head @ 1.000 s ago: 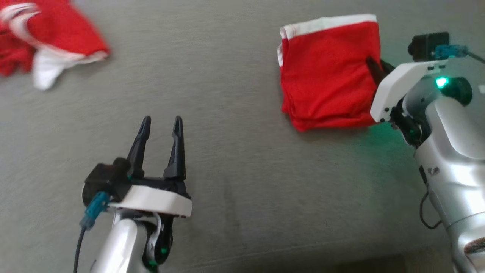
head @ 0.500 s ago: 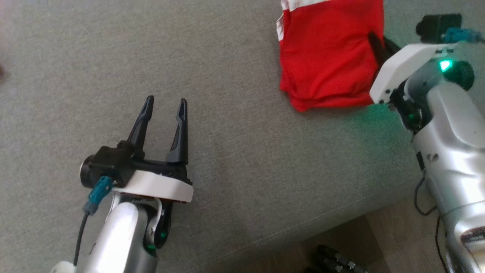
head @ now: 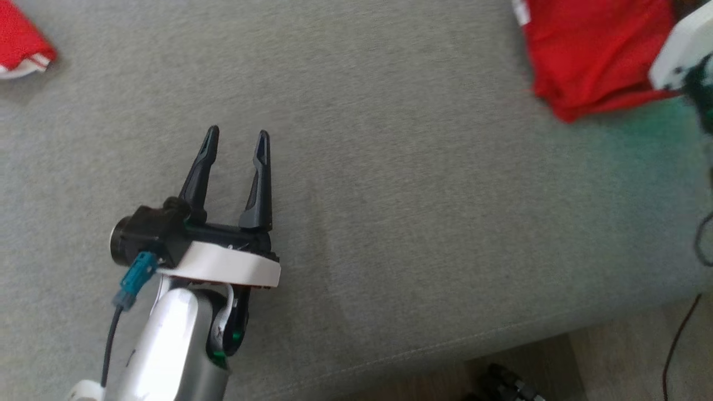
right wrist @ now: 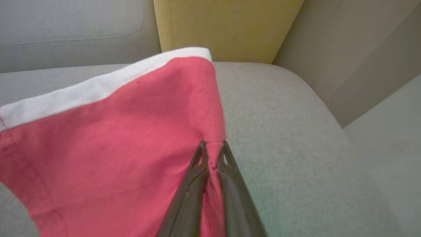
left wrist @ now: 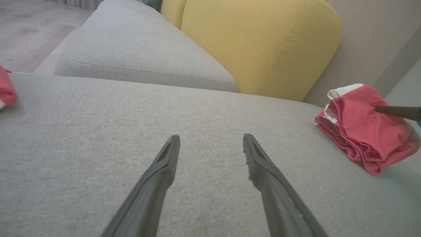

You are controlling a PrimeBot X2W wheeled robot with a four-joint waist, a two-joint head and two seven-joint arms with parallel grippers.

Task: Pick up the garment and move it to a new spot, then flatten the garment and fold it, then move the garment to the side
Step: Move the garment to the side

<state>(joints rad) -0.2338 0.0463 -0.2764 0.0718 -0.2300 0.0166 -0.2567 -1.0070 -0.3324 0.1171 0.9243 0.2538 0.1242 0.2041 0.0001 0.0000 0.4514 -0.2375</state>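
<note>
Garment [head: 590, 50], folded at the right end of the sofa seat [head: 418, 195], is pinched by one edge in our closed right hand [right wrist: 212, 146], so we fear a drag may pull its layers apart, while our left hand [head: 237, 135] hovers open and empty, and we count two hands and two red pieces, the second garment [head: 19, 47] lying far left.

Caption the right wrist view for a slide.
Folded red garment pinched at its edge by the right hand, on the grey sofa seat.
</note>
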